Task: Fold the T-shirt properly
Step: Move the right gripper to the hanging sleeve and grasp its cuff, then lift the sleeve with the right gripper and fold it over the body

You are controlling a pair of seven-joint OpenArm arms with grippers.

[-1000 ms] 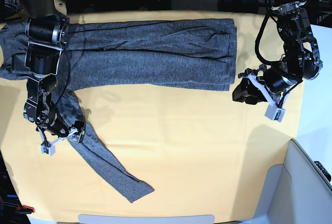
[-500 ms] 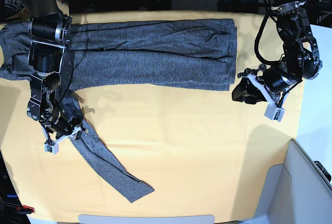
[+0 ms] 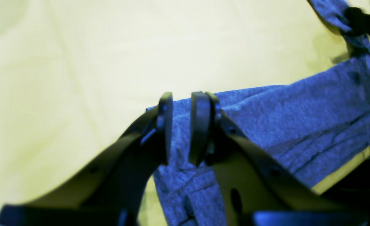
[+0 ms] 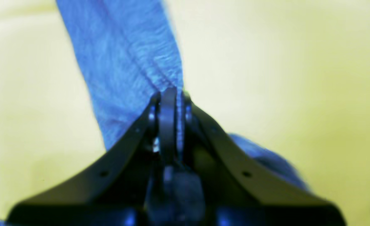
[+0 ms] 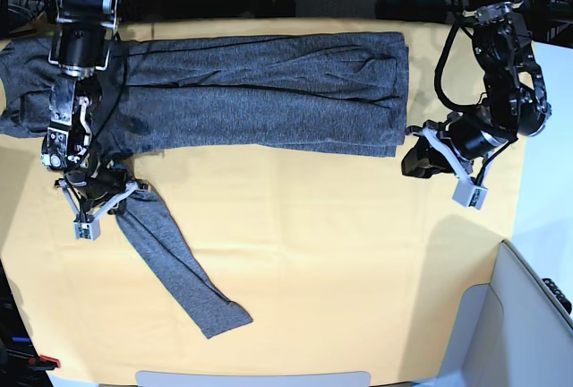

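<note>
Right claw point(image 4: 170, 103) pinched closed — left claw point(image 3: 185, 128) narrowly parted.

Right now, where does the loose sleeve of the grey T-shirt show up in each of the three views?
Base: the sleeve runs diagonally at lower left, its upper end pinched by the right gripper.
Right wrist: a strip running from top centre down into the shut fingers.
Left wrist: hard to tell; the T-shirt's folded corner fills the lower right of the view.
Shared landmark: the yellow cloth.
</note>
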